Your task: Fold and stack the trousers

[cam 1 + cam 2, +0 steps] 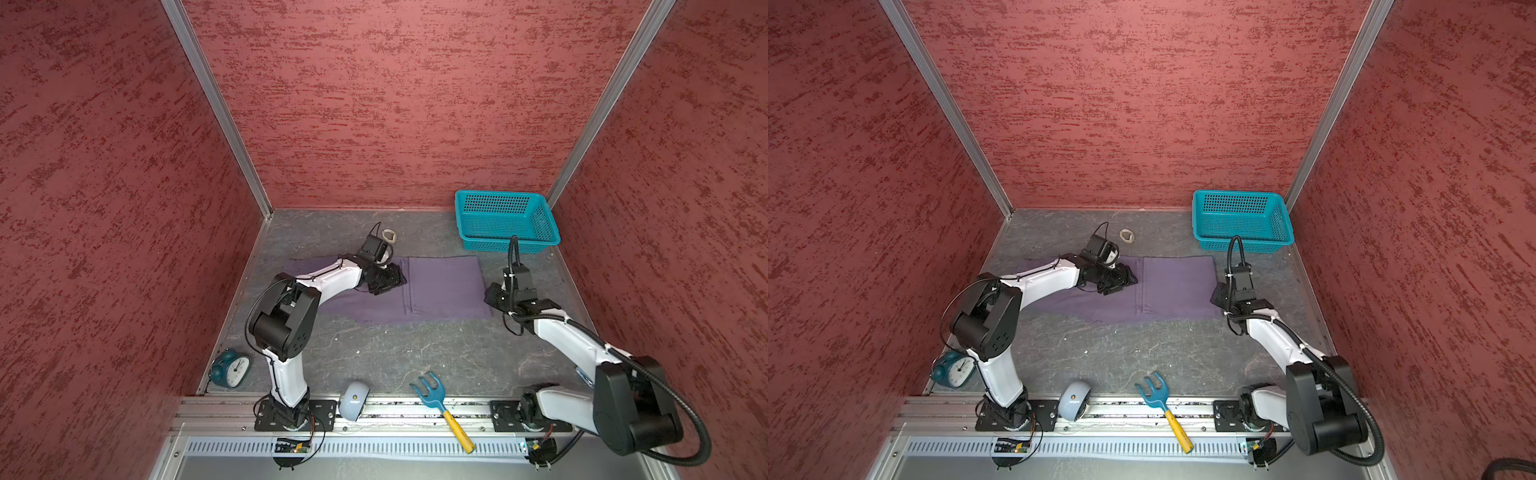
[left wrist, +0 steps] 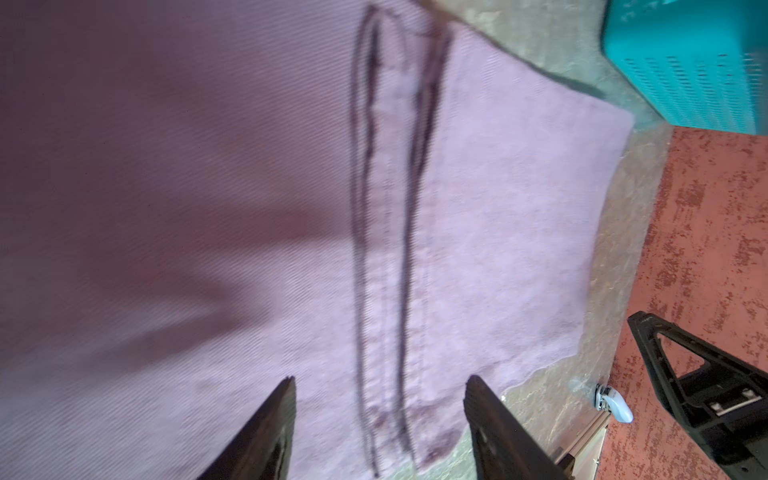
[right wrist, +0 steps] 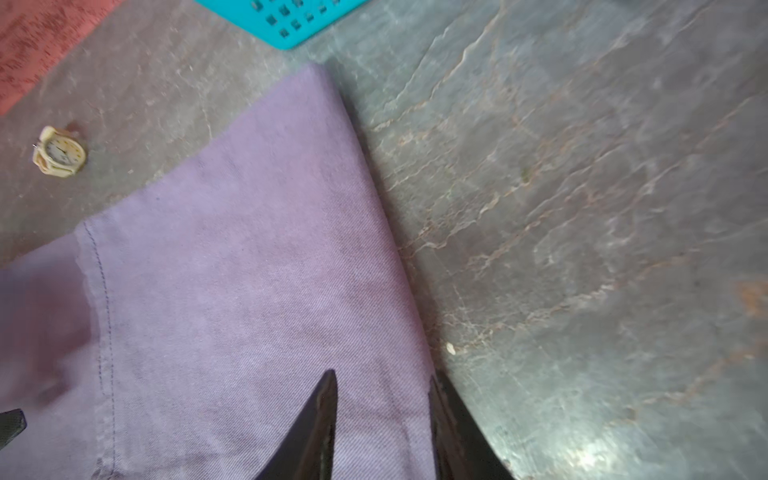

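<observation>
The purple trousers (image 1: 440,291) (image 1: 1177,286) lie folded flat across the middle of the grey table, with a stitched double seam running over them. My left gripper (image 1: 395,280) (image 1: 1127,280) hovers above their middle. In the left wrist view it (image 2: 382,386) is open, its fingers wide apart on either side of the seam, and nothing is between them. My right gripper (image 1: 492,297) (image 1: 1219,297) is at the right-hand edge of the trousers (image 3: 249,270). In the right wrist view it (image 3: 382,378) stands partly open, one finger over the cloth and the other along its edge, with flat cloth showing between them.
A teal basket (image 1: 507,220) (image 1: 1241,222) stands at the back right, near the right arm. A small wristwatch (image 1: 389,237) (image 3: 60,151) lies behind the trousers. Near the front rail are an alarm clock (image 1: 230,368), a pale round object (image 1: 353,401) and a blue rake with a yellow handle (image 1: 440,403).
</observation>
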Controlling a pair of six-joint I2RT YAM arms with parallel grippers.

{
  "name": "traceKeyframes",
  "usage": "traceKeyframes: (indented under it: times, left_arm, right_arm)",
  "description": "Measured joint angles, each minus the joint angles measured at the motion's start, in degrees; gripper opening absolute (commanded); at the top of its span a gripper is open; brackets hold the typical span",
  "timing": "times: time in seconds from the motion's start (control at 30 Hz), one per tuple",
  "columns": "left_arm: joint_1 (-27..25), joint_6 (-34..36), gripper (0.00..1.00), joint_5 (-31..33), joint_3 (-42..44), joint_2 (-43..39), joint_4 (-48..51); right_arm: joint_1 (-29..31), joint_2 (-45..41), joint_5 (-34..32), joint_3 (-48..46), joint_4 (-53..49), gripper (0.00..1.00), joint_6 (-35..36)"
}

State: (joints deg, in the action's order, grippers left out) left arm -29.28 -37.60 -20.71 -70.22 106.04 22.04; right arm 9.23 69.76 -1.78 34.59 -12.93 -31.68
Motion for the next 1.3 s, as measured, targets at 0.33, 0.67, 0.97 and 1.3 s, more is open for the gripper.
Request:
traceKeyframes:
  times: [0.33, 0.67, 0.97, 1.3]
  left_arm:
    - [-3.0, -0.9, 0.52, -0.4, -2.6, 7.5, -2.6]
    - [-3.3, -1.3, 0.21, 0.1, -5.1, 9.5, -1.3]
    - [-4.4, -1.5, 0.41, 1.8, -7.4, 10.1, 1.4]
    - [-6.0, -0.7, 0.00, 3.1, -11.0, 12.6, 3.9]
  right_arm:
    - [0.0, -4.3, -1.5, -1.7, -0.6, 0.39, -0.1]
    - [0.0, -3.6, -1.5, -3.3, -0.9, 0.39, -0.9]
    - [-0.1, -0.7, -1.1, -3.3, -0.1, 0.39, -1.4]
    - [-0.1, -0.1, -0.9, -4.3, 1.2, 0.39, -1.6]
